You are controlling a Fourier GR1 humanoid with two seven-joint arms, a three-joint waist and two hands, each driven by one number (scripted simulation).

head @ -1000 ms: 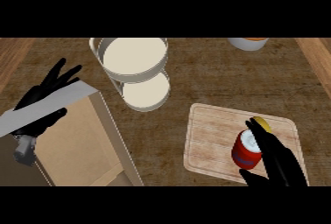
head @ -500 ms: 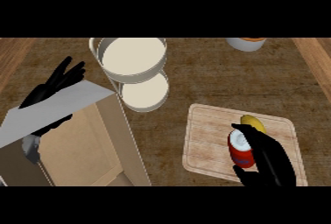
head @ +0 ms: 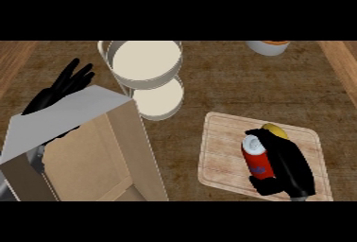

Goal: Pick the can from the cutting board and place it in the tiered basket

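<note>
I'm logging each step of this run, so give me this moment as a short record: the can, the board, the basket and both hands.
can: red can, on the cutting board
right hand: right hand curled round the can
yellow item: yellow object on the board, beyond the hand
tiered basket: tiered basket, left of and beyond the board, no can in it
left hand: left hand, fingers straight, behind the box
step: can gripped, not yet in basket

The dark brown wood-grain bench carries a pale wooden cutting board at the right. A cream two-tiered round basket stands near the far edge, and a white bowl with an orange rim sits at the far right. An open tan box fills the near left.
</note>
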